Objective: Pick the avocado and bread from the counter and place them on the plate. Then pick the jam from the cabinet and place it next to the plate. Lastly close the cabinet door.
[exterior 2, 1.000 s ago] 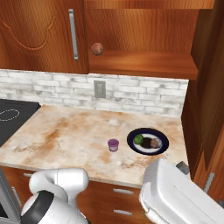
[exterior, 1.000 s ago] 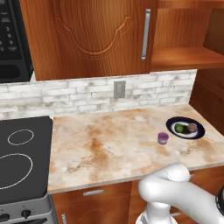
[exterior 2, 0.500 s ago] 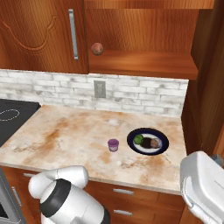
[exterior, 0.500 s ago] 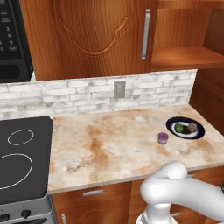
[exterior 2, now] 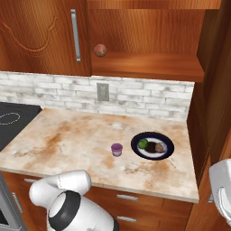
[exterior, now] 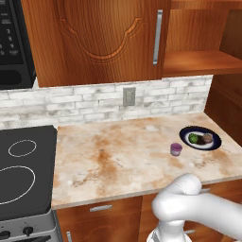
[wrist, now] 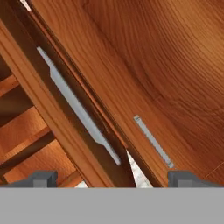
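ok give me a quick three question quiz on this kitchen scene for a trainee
1. True or false: the avocado and the bread both lie on the plate.
2. Multiple choice: where does the jam stand? A) on the cabinet shelf B) on the counter just left of the plate C) on the stovetop
3. Short answer: what step of the job is plainly left, going by the cabinet?

Key
1. True.
2. B; it stands apart from the plate, not touching it.
3. Closing the cabinet door; the shelf stands open, with a reddish-brown ball on it. In the hand view the gripper, fingers spread wide and holding nothing, faces a wooden door with grey handles.
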Motion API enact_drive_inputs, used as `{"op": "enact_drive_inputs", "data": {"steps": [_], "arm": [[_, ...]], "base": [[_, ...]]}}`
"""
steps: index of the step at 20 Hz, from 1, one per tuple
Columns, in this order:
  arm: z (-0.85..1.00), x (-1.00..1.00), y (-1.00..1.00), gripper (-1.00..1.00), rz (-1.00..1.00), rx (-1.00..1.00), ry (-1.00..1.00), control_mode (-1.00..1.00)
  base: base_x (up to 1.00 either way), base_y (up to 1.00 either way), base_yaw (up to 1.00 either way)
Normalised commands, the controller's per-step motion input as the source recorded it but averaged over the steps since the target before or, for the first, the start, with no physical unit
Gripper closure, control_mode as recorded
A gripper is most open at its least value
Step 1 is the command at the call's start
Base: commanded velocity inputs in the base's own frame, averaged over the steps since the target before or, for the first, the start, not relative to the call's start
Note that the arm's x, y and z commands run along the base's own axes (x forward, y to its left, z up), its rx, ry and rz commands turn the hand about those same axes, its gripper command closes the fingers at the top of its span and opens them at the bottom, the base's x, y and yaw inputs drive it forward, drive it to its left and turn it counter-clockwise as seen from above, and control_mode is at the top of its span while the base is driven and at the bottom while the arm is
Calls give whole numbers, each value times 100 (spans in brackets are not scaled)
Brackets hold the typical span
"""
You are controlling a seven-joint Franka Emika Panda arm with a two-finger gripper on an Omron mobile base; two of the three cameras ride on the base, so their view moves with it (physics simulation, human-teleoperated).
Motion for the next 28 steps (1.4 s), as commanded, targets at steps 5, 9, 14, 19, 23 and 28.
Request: {"op": "enact_drive_inputs", "data": {"steps": [5,9,14,19,23,28], "arm": [[3,47,-10,-100,16,0,2,-100],[0,56,-5,-100,24,-1,10,-100],[-1,66,0,-100,22,-4,7,-100],[-2,68,15,-100,22,0,0,-100],[-1,86,49,-100,9,0,0,-100],[-4,100,70,-100,0,0,0,-100]], "base": [[0,0,0],[0,0,0],[0,0,0],[0,0,0],[0,0,0],[0,0,0]]}}
